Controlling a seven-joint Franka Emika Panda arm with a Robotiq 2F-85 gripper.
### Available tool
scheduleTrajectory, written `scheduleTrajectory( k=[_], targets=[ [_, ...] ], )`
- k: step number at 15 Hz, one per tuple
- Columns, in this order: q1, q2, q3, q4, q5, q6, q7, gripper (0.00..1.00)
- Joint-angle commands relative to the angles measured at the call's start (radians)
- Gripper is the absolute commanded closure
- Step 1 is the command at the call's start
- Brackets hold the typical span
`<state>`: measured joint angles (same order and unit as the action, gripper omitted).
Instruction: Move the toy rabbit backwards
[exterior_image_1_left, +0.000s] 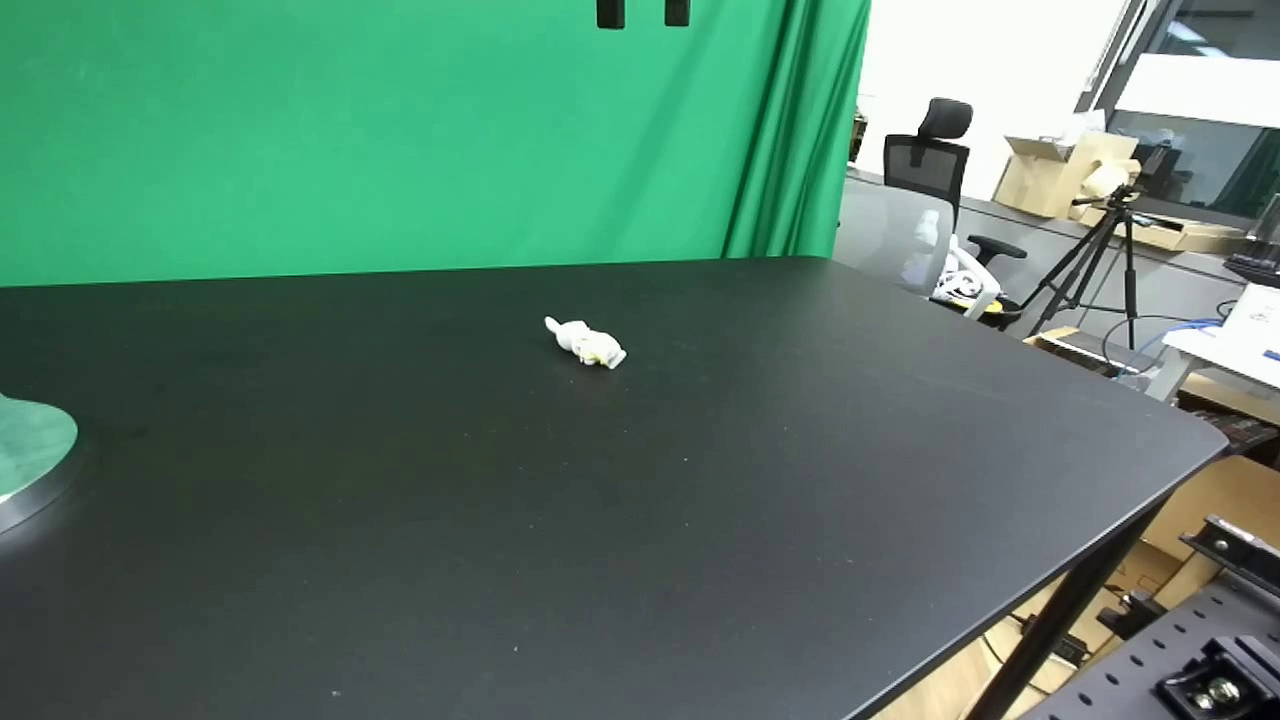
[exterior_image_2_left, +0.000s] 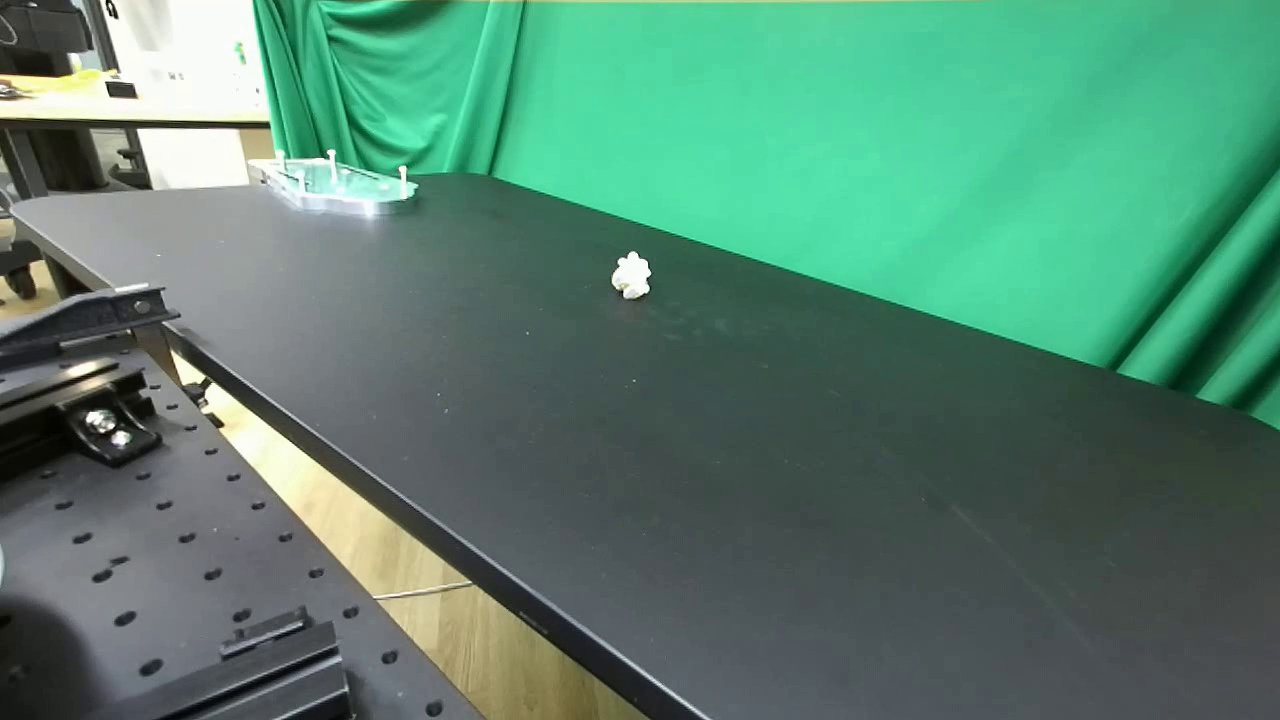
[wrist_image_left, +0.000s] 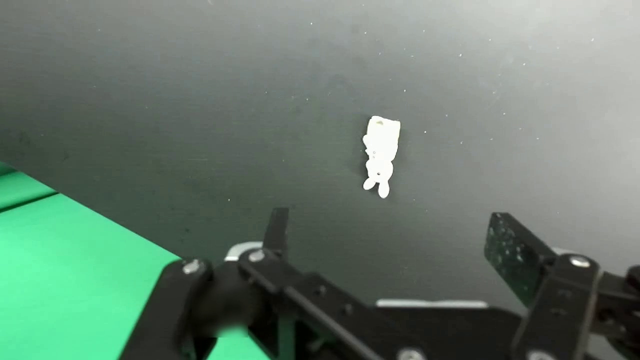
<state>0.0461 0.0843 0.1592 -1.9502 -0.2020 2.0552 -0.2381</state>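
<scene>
The toy rabbit (exterior_image_1_left: 588, 343) is small and white and lies on its side or back on the black table. It also shows in an exterior view (exterior_image_2_left: 631, 276), near the table's far edge. In the wrist view the rabbit (wrist_image_left: 382, 145) lies above the fingertips, its two ears pointing toward the gripper. My gripper (wrist_image_left: 390, 215) is wide open with nothing between the fingers. In an exterior view only the two dark fingertips of the gripper (exterior_image_1_left: 644, 13) show at the top edge, well above the table and apart from the rabbit. The rest of the arm is out of view.
The black table (exterior_image_1_left: 560, 560) has a green curtain (exterior_image_1_left: 400, 140) along its back edge. A clear greenish plate with upright pegs (exterior_image_2_left: 345, 192) stands at the table's far end. A greenish round object (exterior_image_1_left: 35, 445) sits at an exterior view's left edge. A perforated mounting plate (exterior_image_2_left: 190, 560) adjoins the table.
</scene>
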Motion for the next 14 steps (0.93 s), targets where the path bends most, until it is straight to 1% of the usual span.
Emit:
scheduleTrajectory(
  k=[1, 2, 3, 6, 10, 14],
  targets=[
    [0.022, 0.0, -0.021, 0.001, 0.002, -0.003, -0.001, 0.0],
    [0.023, 0.0, -0.02, 0.001, 0.002, -0.003, -0.001, 0.0],
    [0.031, -0.017, -0.023, -0.02, -0.046, 0.045, 0.075, 0.0],
    [0.031, 0.007, -0.037, -0.053, -0.056, 0.151, 0.164, 0.0],
    [0.023, 0.073, -0.062, -0.092, -0.044, 0.259, 0.197, 0.0],
    [0.024, 0.173, -0.089, -0.093, -0.037, 0.392, 0.206, 0.0]
  ],
)
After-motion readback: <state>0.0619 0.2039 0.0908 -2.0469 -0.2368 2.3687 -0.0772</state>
